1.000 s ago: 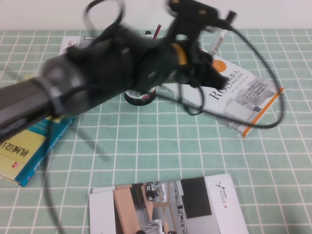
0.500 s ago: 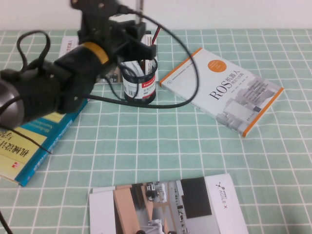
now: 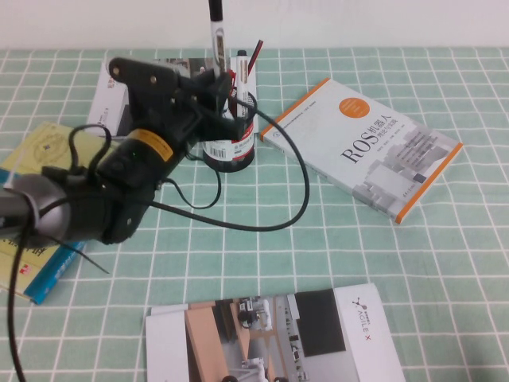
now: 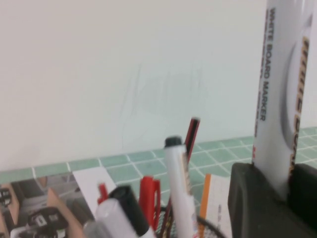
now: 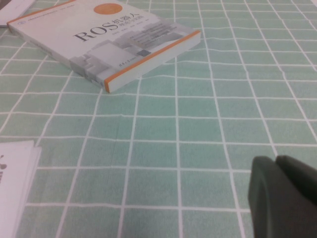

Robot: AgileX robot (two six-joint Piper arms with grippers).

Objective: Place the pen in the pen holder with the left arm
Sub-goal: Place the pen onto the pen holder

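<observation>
The left arm (image 3: 119,191) has swung back from the right, and now its left claw (image 3: 216,89) sits right at the pen holder (image 3: 230,139), at 12 o'clock on the surface (image 3: 318,239). It is closed on the pen (image 3: 215,36), which stands straight up, so the drop looks close. The holder already has a few pens, maybe three. The right claw (image 5: 285,196) hovers low; I cannot tell its grip.

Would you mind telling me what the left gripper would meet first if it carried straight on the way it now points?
Probably the wall behind the table: the left gripper, shut on the upright pen, sits at the pen holder's rim, though depth is uncertain. The right gripper hangs idle over the tablecloth.
</observation>
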